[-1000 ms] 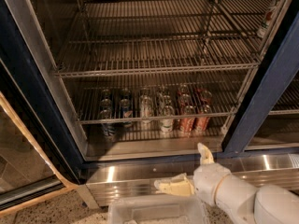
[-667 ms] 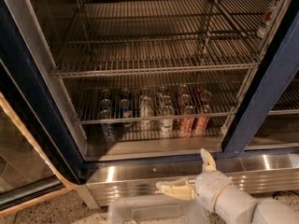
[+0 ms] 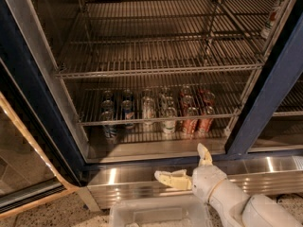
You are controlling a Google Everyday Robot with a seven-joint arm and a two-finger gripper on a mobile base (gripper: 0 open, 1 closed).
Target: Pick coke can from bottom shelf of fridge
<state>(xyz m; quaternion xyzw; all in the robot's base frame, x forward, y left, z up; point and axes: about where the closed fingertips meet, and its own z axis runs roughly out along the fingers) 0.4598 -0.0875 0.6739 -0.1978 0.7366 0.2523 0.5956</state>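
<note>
Several red coke cans (image 3: 190, 123) stand in rows at the right of the fridge's bottom shelf (image 3: 156, 148), a shiny steel floor seen under and through a grey wire rack. The fridge (image 3: 266, 96) has a dark blue frame and steel interior. My gripper (image 3: 184, 166) is open and empty. It hovers low in front of the steel sill, below and slightly in front of the red cans, outside the fridge. One finger (image 3: 204, 154) points up and the other finger (image 3: 166, 178) points left.
Blue cans (image 3: 110, 125) stand at the left of the row, with silver cans (image 3: 148, 110) and a white-and-green can (image 3: 169, 124) in the middle. Wire racks (image 3: 156, 65) span above. The open glass door (image 3: 21, 155) is at left. A clear plastic bin (image 3: 158, 212) lies below the gripper.
The gripper dipped slightly and then rose a little, staying open in front of the sill. The arm shows less at the lower right. The cans have not moved.
</note>
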